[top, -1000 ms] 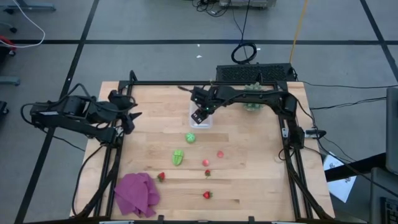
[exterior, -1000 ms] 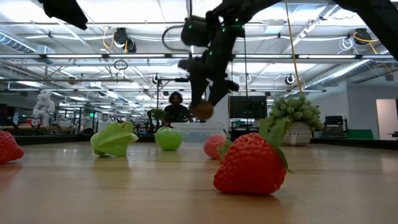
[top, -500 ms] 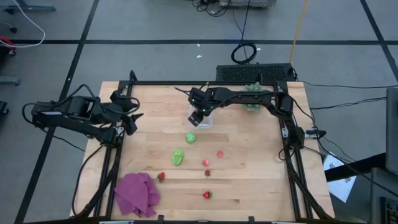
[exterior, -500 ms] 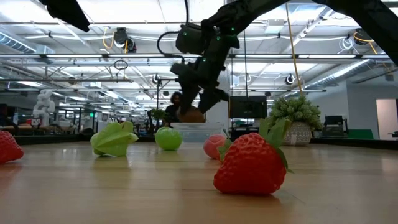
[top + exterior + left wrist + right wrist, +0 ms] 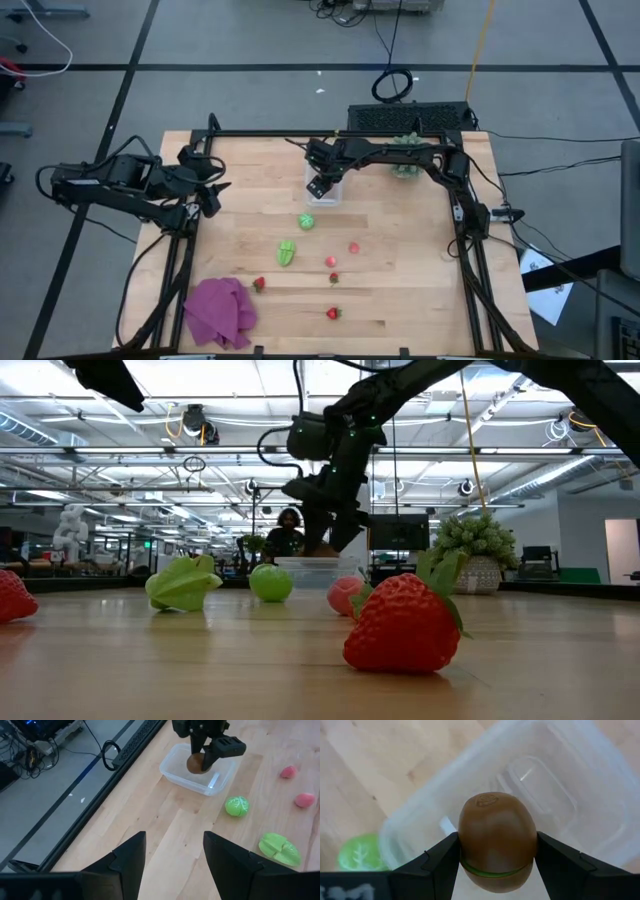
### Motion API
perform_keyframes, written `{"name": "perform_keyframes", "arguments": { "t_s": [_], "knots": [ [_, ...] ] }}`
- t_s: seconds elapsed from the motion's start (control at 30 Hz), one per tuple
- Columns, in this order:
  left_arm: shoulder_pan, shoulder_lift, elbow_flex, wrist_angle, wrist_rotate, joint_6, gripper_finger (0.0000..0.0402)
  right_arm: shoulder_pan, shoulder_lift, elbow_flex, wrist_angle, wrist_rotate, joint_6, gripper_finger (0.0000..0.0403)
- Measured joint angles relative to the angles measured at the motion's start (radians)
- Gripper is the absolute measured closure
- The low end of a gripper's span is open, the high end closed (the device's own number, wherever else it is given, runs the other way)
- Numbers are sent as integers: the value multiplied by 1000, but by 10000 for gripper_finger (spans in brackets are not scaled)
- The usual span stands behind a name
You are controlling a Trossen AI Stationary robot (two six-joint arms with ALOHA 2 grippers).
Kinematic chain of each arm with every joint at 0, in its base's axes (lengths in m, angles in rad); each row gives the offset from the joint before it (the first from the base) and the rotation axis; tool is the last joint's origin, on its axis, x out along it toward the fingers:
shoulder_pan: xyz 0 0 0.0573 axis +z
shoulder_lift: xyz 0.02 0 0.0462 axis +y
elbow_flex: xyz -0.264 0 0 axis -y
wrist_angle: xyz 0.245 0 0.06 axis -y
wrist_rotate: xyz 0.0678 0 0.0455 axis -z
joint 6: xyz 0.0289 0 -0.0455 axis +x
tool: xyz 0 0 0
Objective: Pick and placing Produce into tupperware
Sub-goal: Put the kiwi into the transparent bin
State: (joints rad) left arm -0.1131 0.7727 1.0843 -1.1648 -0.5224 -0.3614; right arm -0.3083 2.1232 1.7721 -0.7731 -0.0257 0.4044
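The left arm is held raised at the worktop's [image 5: 400, 290] nine o'clock edge, its left tool [image 5: 212, 186] pointing in over the wood with the two dark fingers [image 5: 127, 862] spread apart and nothing between them. From the three o'clock side, the right arm stretches across the far part of the worktop toward twelve o'clock, wrist bent down, so that the right tool [image 5: 320, 183] hangs directly above the tupperware [image 5: 324, 191]. Its fingers [image 5: 432, 865] pinch the kiwi [image 5: 497, 840] from both sides, just above the container's open mouth.

There is one kiwi, a smooth brown oval with a thin green seam around its lower half and a small swirl on the end facing the wrist camera. There are two light green pieces: a round ribbed one [image 5: 306, 221] just toward six o'clock from the tupperware, and a lobed, star-like one [image 5: 286, 252] farther the same way. Five small red pieces appear to lie across the near half, though they are tiny from above, so the count is uncertain; one strawberry [image 5: 403, 622] stands close to the low camera, leaves up.

The tupperware is a single clear rectangle with rounded corners, and looks empty inside. A purple cloth [image 5: 219, 311] lies crumpled toward seven o'clock, and a spiky pale-green plant [image 5: 406, 153] stands near one o'clock.
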Motion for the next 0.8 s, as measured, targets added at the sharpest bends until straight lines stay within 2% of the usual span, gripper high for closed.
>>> {"name": "perform_keyframes", "arguments": {
  "t_s": [0.57, 0.8],
  "knots": [
    [0, 0, 0, 0, 0, -1, 197, 0, 8, 1, 14, -3, -50, 178],
    [0, 0, 0, 1, 0, -1, 197, -11, 8, 1, 14, -4, 0, 167]
  ]
}}
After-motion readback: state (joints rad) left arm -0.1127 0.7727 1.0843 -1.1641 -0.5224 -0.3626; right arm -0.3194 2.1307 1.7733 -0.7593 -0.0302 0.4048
